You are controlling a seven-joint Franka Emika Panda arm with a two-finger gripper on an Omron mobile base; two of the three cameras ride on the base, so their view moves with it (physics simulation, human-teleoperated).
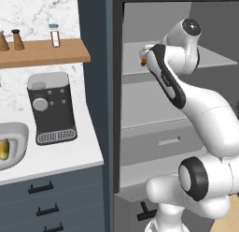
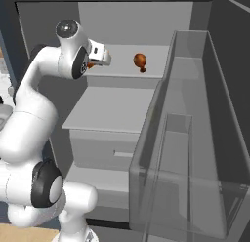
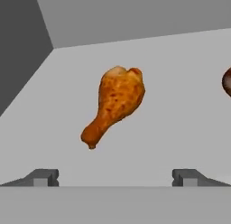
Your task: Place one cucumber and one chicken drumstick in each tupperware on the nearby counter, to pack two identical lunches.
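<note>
An orange-brown chicken drumstick [image 3: 115, 103] lies on a grey fridge shelf [image 3: 180, 128], its bone end pointing toward my gripper [image 3: 115, 178]. The gripper is open, with its fingertips short of the drumstick and nothing between them. In the right base view my hand [image 2: 100, 54] reaches into the open fridge and half hides this drumstick [image 2: 91, 65]. A second drumstick [image 2: 140, 61] lies farther right on the same shelf. A light-grey tupperware [image 1: 16, 133] sits at the counter's [image 1: 56, 158] left edge with a yellow-green piece [image 1: 3, 149] in it, perhaps a cucumber.
A dark coffee machine [image 1: 51, 109] stands on the counter under a wooden wall shelf [image 1: 46, 53] with small bottles. The open fridge door with clear bins [image 2: 195, 138] stands close on the right. A grey fridge drawer [image 2: 112, 143] sits below the shelves.
</note>
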